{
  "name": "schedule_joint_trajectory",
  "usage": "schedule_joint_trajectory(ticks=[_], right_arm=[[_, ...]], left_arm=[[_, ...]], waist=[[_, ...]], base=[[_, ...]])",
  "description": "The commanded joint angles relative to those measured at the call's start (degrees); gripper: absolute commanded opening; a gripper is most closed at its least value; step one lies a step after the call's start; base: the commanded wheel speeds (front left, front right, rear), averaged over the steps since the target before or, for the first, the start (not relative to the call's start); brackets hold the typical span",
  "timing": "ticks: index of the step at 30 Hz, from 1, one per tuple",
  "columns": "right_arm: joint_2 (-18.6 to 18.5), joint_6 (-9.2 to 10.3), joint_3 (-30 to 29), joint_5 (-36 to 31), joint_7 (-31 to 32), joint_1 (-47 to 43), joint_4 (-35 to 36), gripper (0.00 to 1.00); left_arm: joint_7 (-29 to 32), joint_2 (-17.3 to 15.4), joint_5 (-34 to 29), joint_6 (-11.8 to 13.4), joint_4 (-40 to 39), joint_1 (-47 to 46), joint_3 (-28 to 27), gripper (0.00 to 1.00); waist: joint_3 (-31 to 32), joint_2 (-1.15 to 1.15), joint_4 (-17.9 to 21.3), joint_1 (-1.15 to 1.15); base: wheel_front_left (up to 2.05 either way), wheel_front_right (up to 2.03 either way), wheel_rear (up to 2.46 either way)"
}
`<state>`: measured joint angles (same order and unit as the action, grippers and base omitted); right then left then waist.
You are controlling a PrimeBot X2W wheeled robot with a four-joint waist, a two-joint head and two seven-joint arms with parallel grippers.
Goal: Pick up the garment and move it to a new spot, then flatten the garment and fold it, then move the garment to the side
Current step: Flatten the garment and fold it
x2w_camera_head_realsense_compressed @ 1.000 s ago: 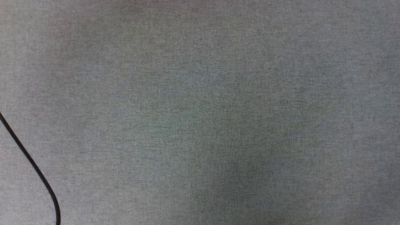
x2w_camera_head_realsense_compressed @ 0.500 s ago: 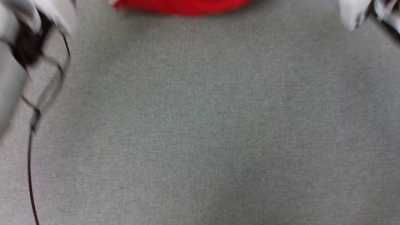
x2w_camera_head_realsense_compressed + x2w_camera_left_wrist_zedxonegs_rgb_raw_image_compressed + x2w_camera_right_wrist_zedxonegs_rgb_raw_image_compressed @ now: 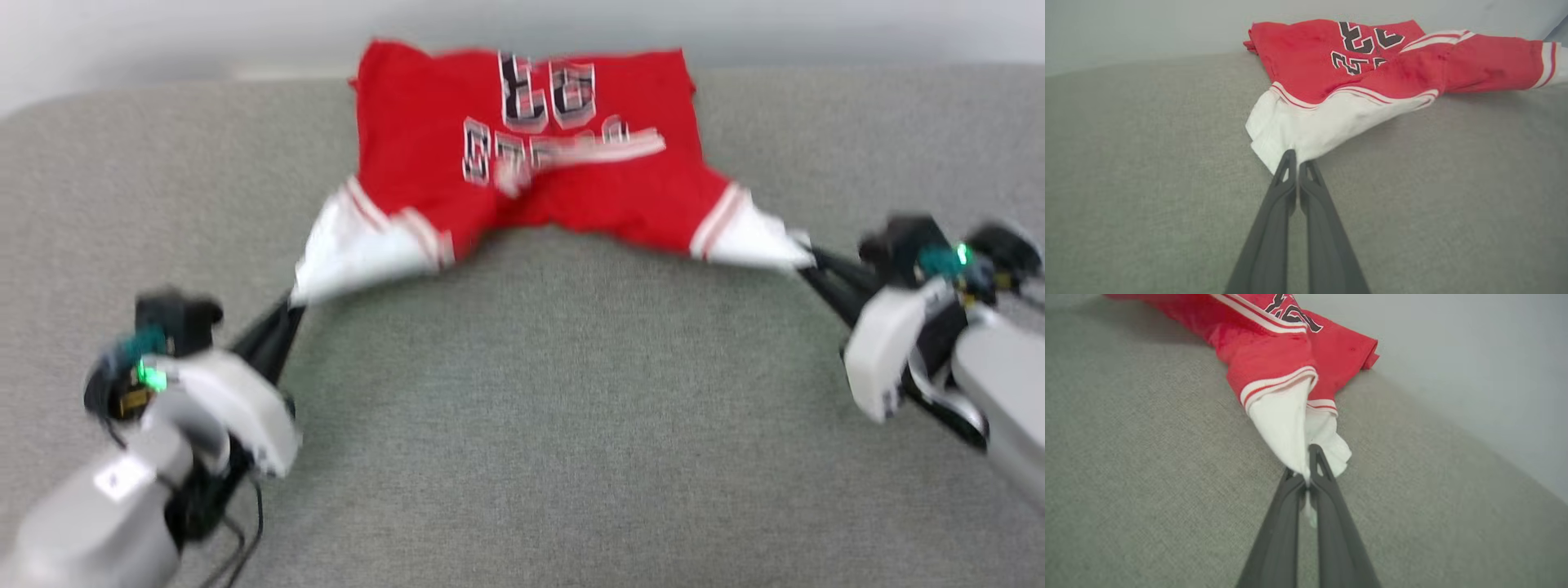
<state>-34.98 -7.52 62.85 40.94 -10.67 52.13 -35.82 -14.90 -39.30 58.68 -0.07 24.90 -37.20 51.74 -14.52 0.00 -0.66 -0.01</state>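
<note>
head view: jersey strung between both grippers by the far edge

the red jersey t-shirt (image 3: 531, 155) lies at the far edge of the grey fabric-covered surface (image 3: 522, 425). its hem is toward the pale wall (image 3: 163, 33) and its print reads upside down to me. my left gripper (image 3: 287, 314) is clamped on one white sleeve (image 3: 351, 249), and my right gripper (image 3: 804, 263) is clamped on the other sleeve (image 3: 747, 237). both wrist views show cloth nipped at the tips. the shirt sits beyond both grippers, its sleeve-to-sleeve axis running across the surface, and neither arm is nearer. i judge there is almost no room behind the hem. the bare stretch toward the near edge gives me space to drag it flat.
</note>
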Motion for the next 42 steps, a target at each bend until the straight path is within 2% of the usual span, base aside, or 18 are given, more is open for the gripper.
schedule_joint_trajectory(ticks=[1,10,16,22,27,32,36,37,38,39,42], right_arm=[[-1.09,0.06,-0.87,0.95,-0.36,-2.97,0.87,0.00],[-5.78,0.05,-7.34,1.03,-0.75,-21.74,5.88,0.00],[-8.04,0.05,-15.00,-1.28,0.96,-34.96,11.64,0.00],[-7.87,0.05,-24.82,-4.18,4.71,-47.83,17.34,0.00],[-7.33,0.05,-31.44,-7.15,9.44,-56.94,22.91,0.00],[-6.49,0.05,-36.16,-8.06,14.66,-62.47,28.34,0.00],[-6.27,0.05,-39.04,-8.87,17.17,-63.47,31.17,0.00],[-6.08,0.05,-40.22,-9.15,17.71,-63.42,32.01,0.19],[-5.95,0.05,-41.40,-9.51,18.50,-63.25,32.61,0.95],[-5.89,0.05,-42.38,-10.08,19.01,-62.72,33.73,1.00],[-5.86,0.05,-46.30,-11.18,20.55,-60.40,36.90,1.00]], left_arm=[[-0.39,-0.65,0.04,0.78,-1.36,3.21,-0.41,0.00],[-0.29,-2.81,1.03,4.13,-6.12,17.97,-1.41,0.00],[-0.30,-4.65,1.68,7.29,-10.28,26.95,-4.54,0.00],[-0.30,-5.50,2.78,10.09,-14.57,36.10,-7.36,0.00],[-0.30,-6.41,2.61,11.38,-17.25,40.83,-8.78,0.00],[-0.30,-6.55,1.53,12.05,-18.47,41.75,-9.80,0.00],[-0.30,-6.27,0.80,11.93,-19.04,41.07,-10.17,0.00],[-0.31,-6.25,0.45,11.83,-19.25,40.75,-10.16,0.00],[-0.31,-6.15,0.03,11.86,-19.47,40.24,-10.44,0.00],[-0.31,-6.01,-0.20,11.93,-19.68,40.03,-10.61,0.00],[-0.31,-5.55,-1.48,11.92,-20.47,38.98,-10.90,0.00]], waist=[[2.83,0.00,-0.46,0.01],[9.68,0.00,-0.50,0.01],[12.48,0.00,0.08,0.01],[14.12,0.00,0.15,0.01],[14.50,0.00,-0.49,0.01],[14.68,0.00,-0.99,0.01],[14.31,0.00,-0.94,0.01],[14.09,0.00,-0.89,0.01],[13.84,0.00,-0.84,0.01],[13.56,0.00,-0.76,0.01],[12.46,0.00,-1.01,0.01]], base=[[0.00,0.00,0.00],[0.00,0.00,0.00],[0.00,0.00,0.00],[0.00,0.00,0.00],[0.00,0.00,0.00],[0.00,0.00,0.00],[0.00,0.00,0.00],[0.00,0.00,0.00],[0.00,0.00,0.00],[0.00,0.00,0.00],[0.00,0.00,0.00]])
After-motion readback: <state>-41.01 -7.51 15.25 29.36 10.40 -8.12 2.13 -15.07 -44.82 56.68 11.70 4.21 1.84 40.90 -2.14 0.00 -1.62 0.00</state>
